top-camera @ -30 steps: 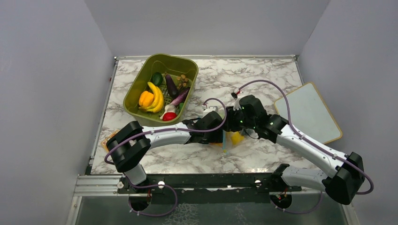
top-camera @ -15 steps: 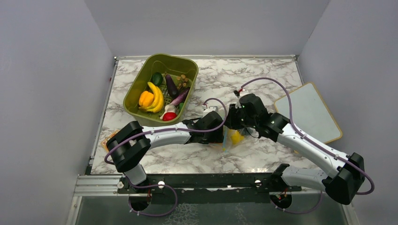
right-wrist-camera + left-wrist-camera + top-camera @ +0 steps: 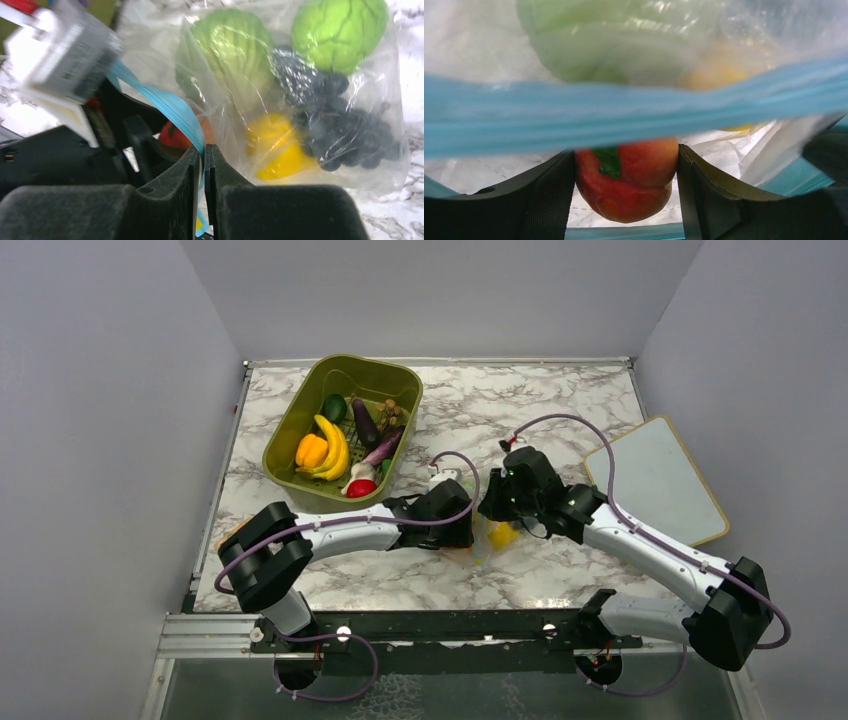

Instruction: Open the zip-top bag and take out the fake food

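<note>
The left arm (image 3: pixel 345 532) and right arm (image 3: pixel 650 552) have glossy white links between chunky black joint housings. A thin purple cable (image 3: pixel 553 417) loops along each, and the fingers (image 3: pixel 539 205) are matt black, finely textured.

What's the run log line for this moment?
stage: bag open, extracting | left gripper: shut on toy peach in bag mouth | right gripper: pinching blue zipper strip of zip-top bag

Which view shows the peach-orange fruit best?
Left wrist: the peach-orange fruit sits close-up in the left gripper, below the zipper strip. Right wrist shows a sliver behind the strip; the top view hides it.
</note>
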